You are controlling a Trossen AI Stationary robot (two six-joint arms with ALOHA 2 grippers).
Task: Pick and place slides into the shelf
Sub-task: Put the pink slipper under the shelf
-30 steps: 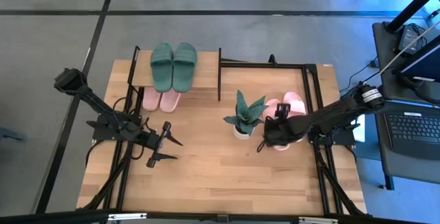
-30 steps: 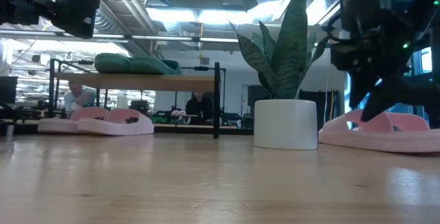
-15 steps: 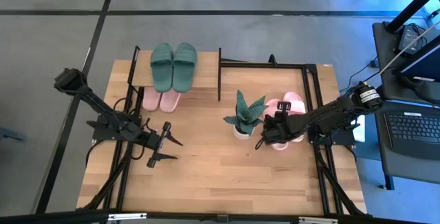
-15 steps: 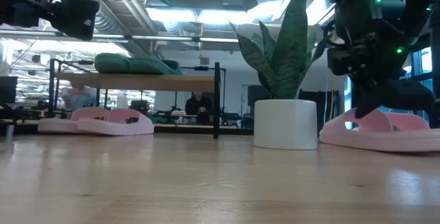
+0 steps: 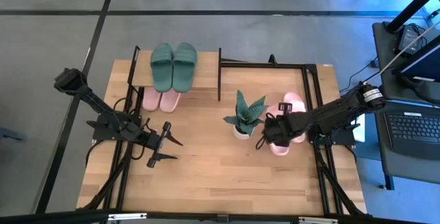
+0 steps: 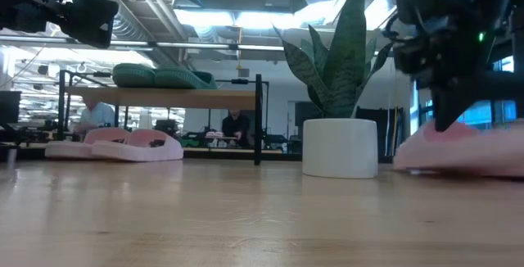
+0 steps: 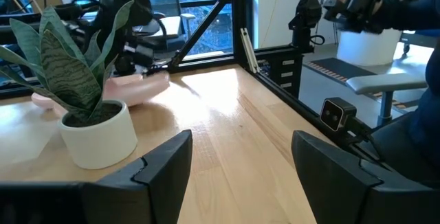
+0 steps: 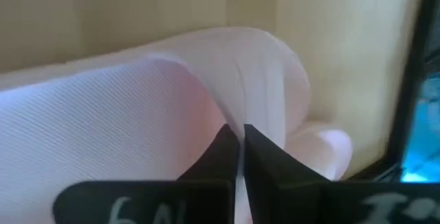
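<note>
Right gripper: sitting at the table's 3 o'clock side, just right of the plant; fingers pinching together on the strap of a pink slide, which is lying beside the pot. In the low view the gripper is closed on that slide.

Second pink slide: lying just beyond the first, toward 1 o'clock, partly under the right arm.

Left gripper: waiting over the table at 8 o'clock, fingers standing wide apart and holding nothing.

Shelf: standing at the table's 11 o'clock corner. Green pair resting side by side on its top board. Pink pair sitting on the level beneath, heels sticking out toward the table's middle.

Plant: standing upright in a white pot, right of centre.

Background: a person showing beyond the shelf in the low view.
</note>
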